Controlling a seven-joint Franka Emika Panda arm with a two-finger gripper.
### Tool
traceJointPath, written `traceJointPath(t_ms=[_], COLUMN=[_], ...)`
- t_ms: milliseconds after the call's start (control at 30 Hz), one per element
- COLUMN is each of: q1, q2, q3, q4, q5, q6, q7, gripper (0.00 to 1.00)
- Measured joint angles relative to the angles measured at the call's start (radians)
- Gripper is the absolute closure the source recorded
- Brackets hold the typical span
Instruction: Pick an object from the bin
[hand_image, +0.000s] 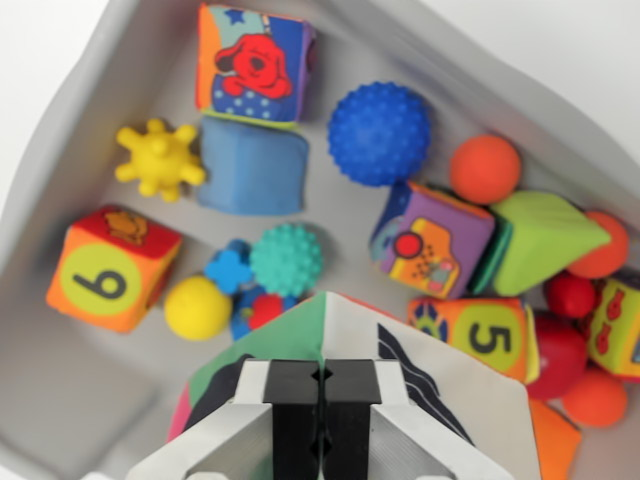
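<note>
At the bottom centre of the frame the tool (322, 420) had its two black fingers (295, 415) pressed together with no gap between them. Directly under the fingers lay a soft block (400, 370) with green, white and dark striped faces, its ridge pointing up toward the middle of the frame. The fingers overlapped this block, but whether any of its fabric was pinched between them could not be told.

The grey bin (90, 110) filled nearly the whole frame, its walls running along the upper left and upper right. In the upper middle sat a fabric cube with a red dog (255, 62), and just below it, touching, a plain blue cushion block (250, 168). A yellow spiky ball (158, 160) lay beside the cushion on its left. A blue nubbed ball (380, 133) rested in the upper centre-right, with an orange ball (485, 168) near it to the right. At the left lay an orange cube marked 6 (112, 268), tilted, and a smooth yellow ball (198, 307) beside it. A teal nubbed ball (286, 259) sat at the centre, touching a blue knobbed toy (230, 268). To the right were a purple cube (432, 240), a green wedge (545, 238) and a cube marked 5 (478, 335), crowded together with red and orange balls at the right edge.
</note>
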Motion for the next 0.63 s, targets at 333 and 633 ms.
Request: traceJointPath(t_ms=[333,633], q1=[0.000,0.000], q2=[0.001,0.001], q3=[0.000,0.000], q4=[0.005,0.005], q5=[0.000,0.000], q6=[-0.007,-0.007], q7=[0.000,0.000], gripper=[1.00,1.00])
